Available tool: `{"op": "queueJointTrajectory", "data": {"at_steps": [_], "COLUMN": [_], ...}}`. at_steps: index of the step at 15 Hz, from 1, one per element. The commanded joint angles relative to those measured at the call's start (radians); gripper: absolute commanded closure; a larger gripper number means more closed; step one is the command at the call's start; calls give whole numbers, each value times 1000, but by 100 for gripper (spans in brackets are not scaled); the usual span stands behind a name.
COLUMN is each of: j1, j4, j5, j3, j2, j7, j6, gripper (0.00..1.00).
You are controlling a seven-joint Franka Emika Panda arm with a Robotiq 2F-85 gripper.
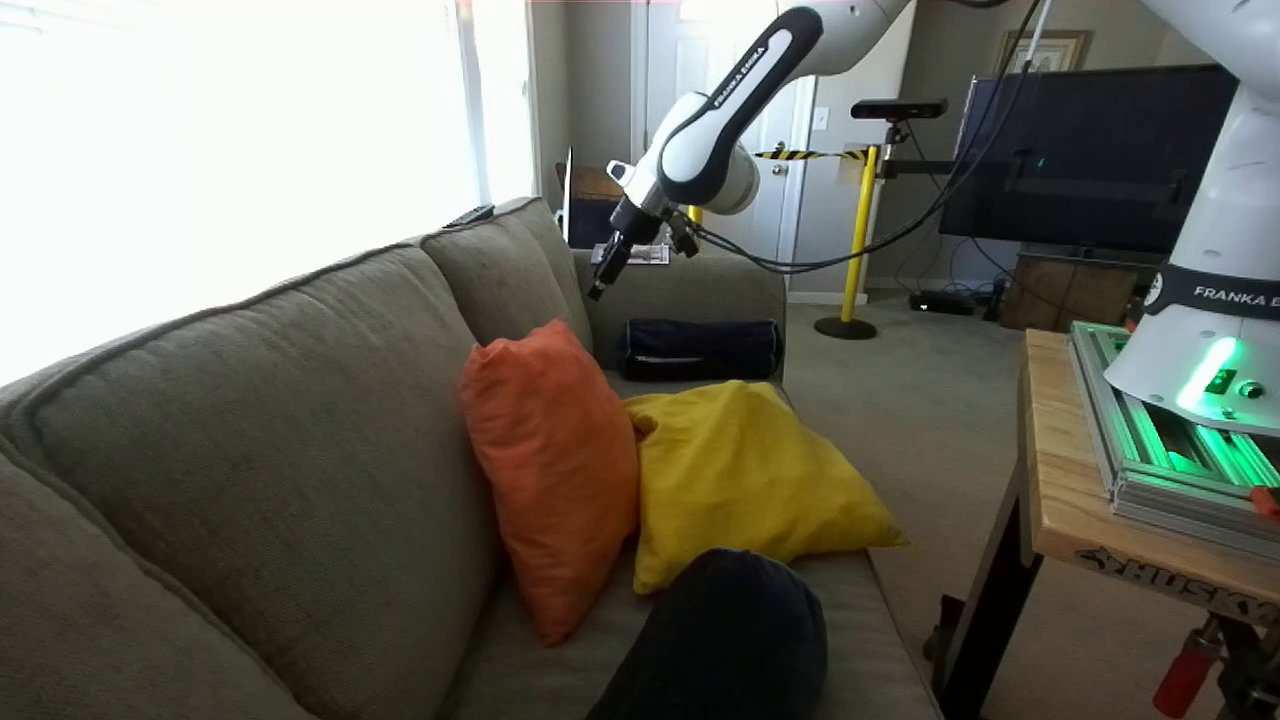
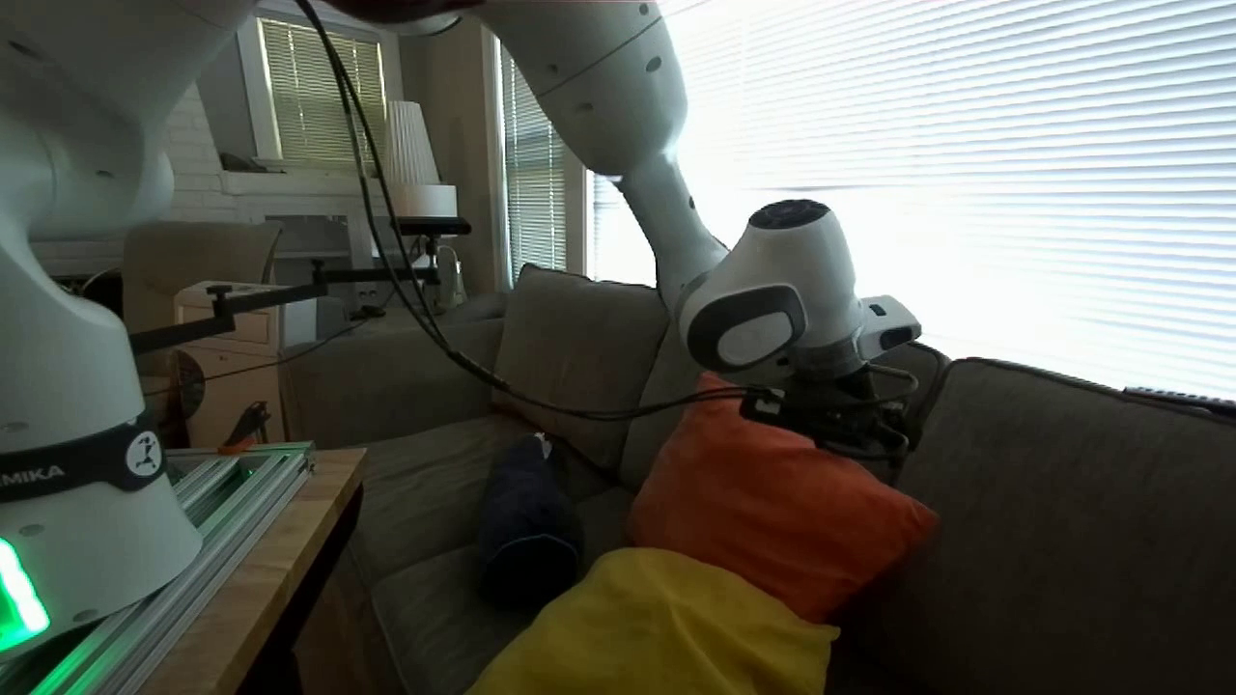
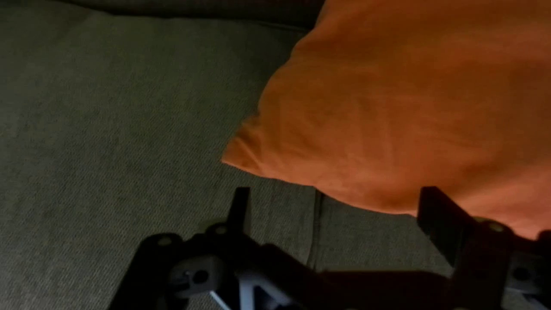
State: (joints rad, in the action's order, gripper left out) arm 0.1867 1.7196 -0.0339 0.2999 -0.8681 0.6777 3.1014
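Observation:
My gripper (image 3: 335, 189) is open in the wrist view, with nothing between its fingers. In an exterior view it points down in front of the sofa back (image 1: 600, 285), beyond the orange pillow. The orange pillow (image 3: 400, 112) fills the upper right of the wrist view, and the right finger overlaps its lower edge; I cannot tell if they touch. In both exterior views the orange pillow (image 1: 555, 470) (image 2: 772, 502) leans on the sofa back. A yellow pillow (image 1: 750, 470) (image 2: 666, 627) lies on the seat beside it. The gripper's fingers are not clear in an exterior view (image 2: 859, 425).
The grey-green sofa (image 1: 260, 450) runs under the window. Dark bolsters lie on its seat, a far one (image 1: 700, 350) and a near one (image 1: 740, 630). The robot base stands on a wooden table (image 1: 1060, 440). A yellow post (image 1: 860, 240) stands on the floor behind.

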Motion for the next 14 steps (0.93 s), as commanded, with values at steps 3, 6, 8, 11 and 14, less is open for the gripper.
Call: {"op": "queueJointTrajectory", "data": {"at_steps": [3, 6, 8, 11, 14], "j1": [82, 72, 71, 71, 72], "j4": [-154, -221, -268, -332, -369], "j5": [154, 155, 137, 109, 90], "j3": [94, 86, 86, 89, 97], "j2": [-179, -221, -245, -284, -309], "j7": [-47, -54, -30, 5, 20], "j6": [21, -112, -217, -313, -327], "gripper": [0, 0, 8, 43, 64]}}
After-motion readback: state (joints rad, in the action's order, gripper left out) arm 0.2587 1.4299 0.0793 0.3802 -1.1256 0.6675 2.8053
